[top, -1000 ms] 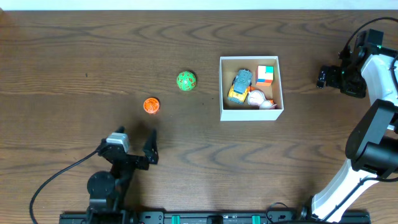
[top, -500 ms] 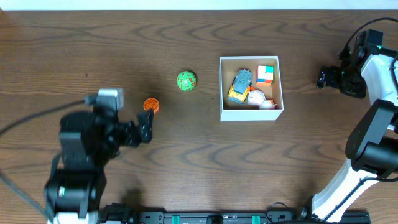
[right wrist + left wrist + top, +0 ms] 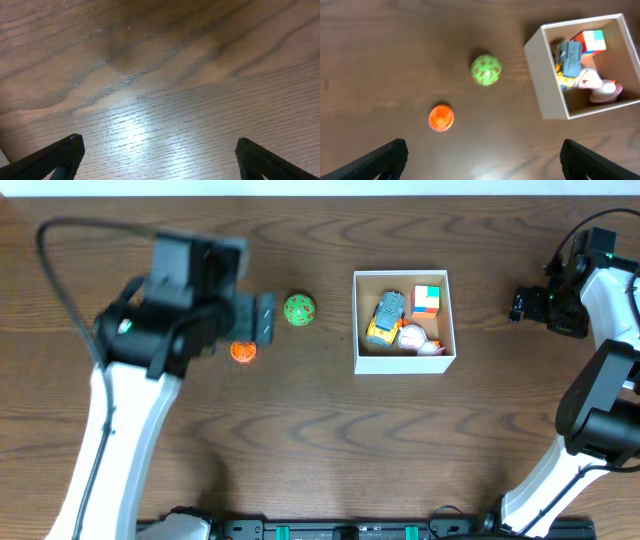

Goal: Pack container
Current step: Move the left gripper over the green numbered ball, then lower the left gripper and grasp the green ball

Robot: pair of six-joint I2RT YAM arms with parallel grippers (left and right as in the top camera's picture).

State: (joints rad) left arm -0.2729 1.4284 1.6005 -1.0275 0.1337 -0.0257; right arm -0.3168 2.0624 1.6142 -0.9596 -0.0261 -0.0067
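Observation:
The container [image 3: 360, 363] is a square white box right of the table's middle; it also shows in the left wrist view [image 3: 546, 85]. It holds a blue-yellow toy car [image 3: 385, 317], a colour cube [image 3: 426, 300] and a white-pink toy [image 3: 418, 339]. A green ball [image 3: 299, 310] and an orange ball [image 3: 242, 351] lie left of the box, also in the left wrist view: green ball [image 3: 486, 69], orange ball [image 3: 441, 117]. My left gripper [image 3: 262, 319] is open and empty, high above the two balls. My right gripper [image 3: 519, 304] is open and empty, right of the box.
The dark wooden table [image 3: 330, 440] fills the view. The left arm [image 3: 140, 380] rises over the left half. The right arm [image 3: 600, 360] stands along the right edge. The right wrist view shows only bare wood [image 3: 160, 90].
My left arm has risen from the front left and swung back and right, to above the orange and green balls. The right arm and the toys have not moved.

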